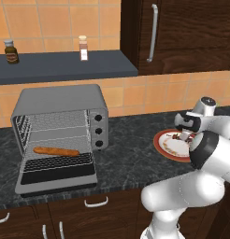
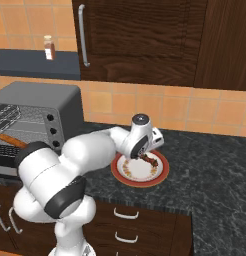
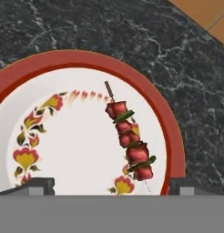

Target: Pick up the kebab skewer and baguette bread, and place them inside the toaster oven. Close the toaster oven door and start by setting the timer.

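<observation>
Two base views look forward and down from behind the arm, left and right, sharing the toaster oven (image 1: 61, 133) and plate (image 2: 140, 170). The hand view looks closely down beneath the end effector (image 3: 109, 186) onto that plate.

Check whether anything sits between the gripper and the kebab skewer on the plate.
Nothing visible does. The kebab skewer lies alone on the plate, and the gripper hangs above it with its jaws spread wide to either side of the plate's near part.

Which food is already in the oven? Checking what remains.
The baguette bread, lying on the toaster oven rack; the kebab skewer lies on the plate.
</observation>
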